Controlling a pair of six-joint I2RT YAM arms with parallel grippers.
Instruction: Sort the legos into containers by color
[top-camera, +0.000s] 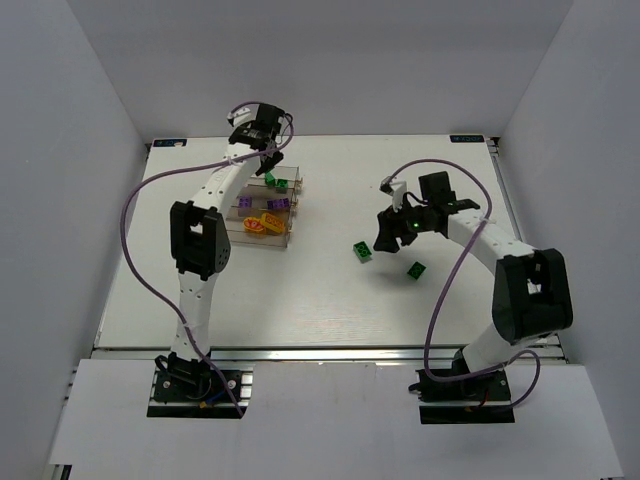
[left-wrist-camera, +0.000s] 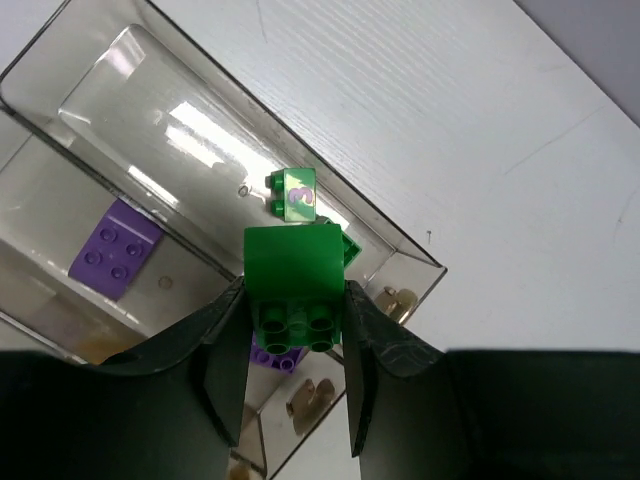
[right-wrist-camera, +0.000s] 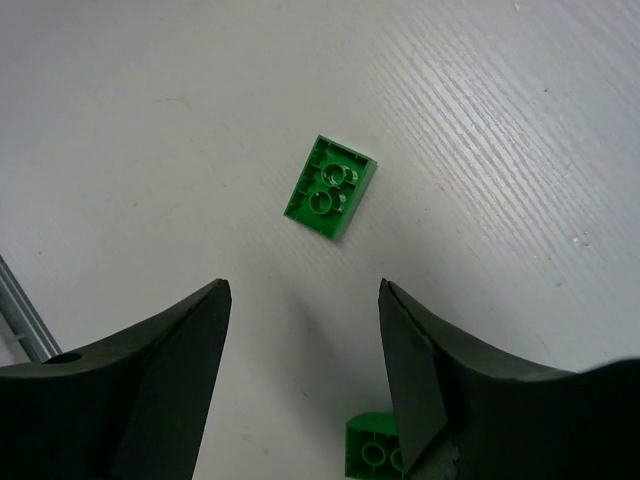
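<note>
Over the clear plastic containers (left-wrist-camera: 398, 243), studded green lego (left-wrist-camera: 292, 262) clamped in left pincer (left-wrist-camera: 293, 300), printed green brick (left-wrist-camera: 296, 193) in bin beneath, right wrist view shows hollow upturned green brick (right-wrist-camera: 331, 187) on grained white counter (right-wrist-camera: 150, 120), right pincer (right-wrist-camera: 303, 287) spread wide.

We see a white table (top-camera: 300, 310) whose top shows a faint wood grain up close. Plain white walls box it in: a left wall (top-camera: 60, 200), a right wall (top-camera: 595, 150) and a far wall (top-camera: 330, 60). A small dark tag sits at the far left corner (top-camera: 168, 142), and a second tag at the far right corner (top-camera: 466, 137). A metal rail (top-camera: 330, 352) runs along the near edge, with a white panel (top-camera: 330, 410) nearer still.
</note>
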